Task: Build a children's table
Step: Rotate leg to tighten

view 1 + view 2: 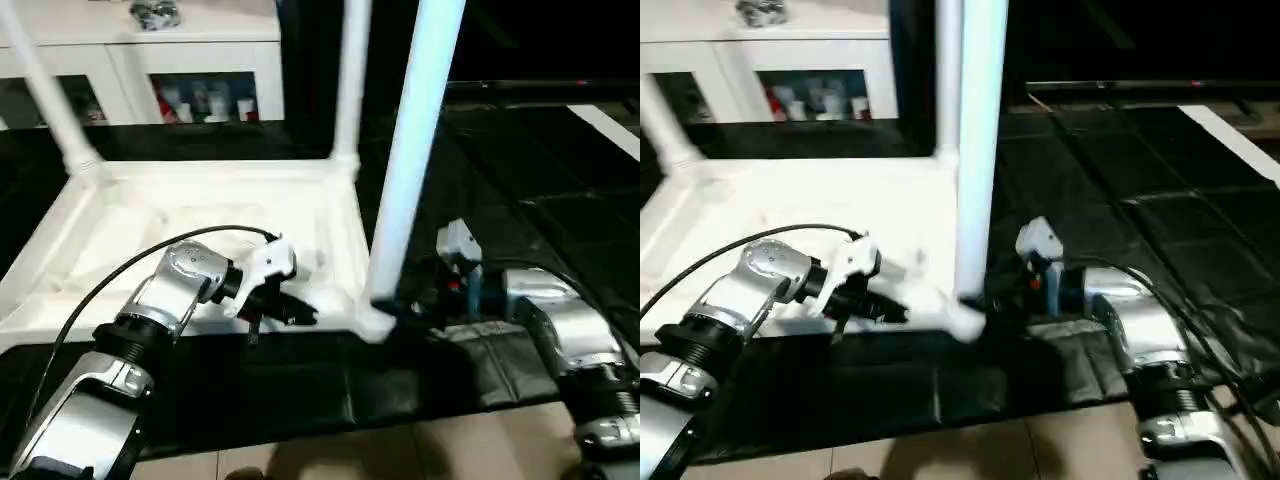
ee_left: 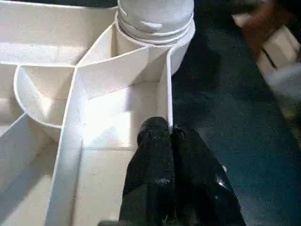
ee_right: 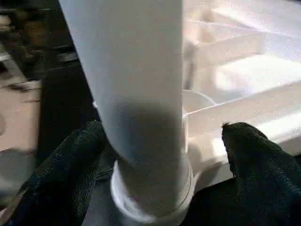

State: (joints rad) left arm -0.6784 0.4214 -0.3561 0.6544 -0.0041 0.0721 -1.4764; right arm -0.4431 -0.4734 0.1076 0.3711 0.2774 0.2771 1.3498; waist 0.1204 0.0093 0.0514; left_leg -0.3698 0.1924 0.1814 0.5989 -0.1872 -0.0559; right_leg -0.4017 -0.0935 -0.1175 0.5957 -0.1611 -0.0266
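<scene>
Head views: the table top [image 1: 200,215] lies ribs-up on the dark floor mat [image 1: 300,385], filling the picture from nine to twelve o'clock. Three legs stand in corner sockets: the far-left leg [image 1: 45,90], the far-right leg [image 1: 350,80] and the near-right leg [image 1: 415,150]. The near-left corner is out of frame, so a fourth leg may remain.

Left wrist view: the left gripper [image 2: 171,141] has its fingers pressed together on the rim rib, holding it.

Right wrist view: the right gripper [image 3: 160,155] has its fingers spread wide either side of the near-right leg, apart from it.
</scene>
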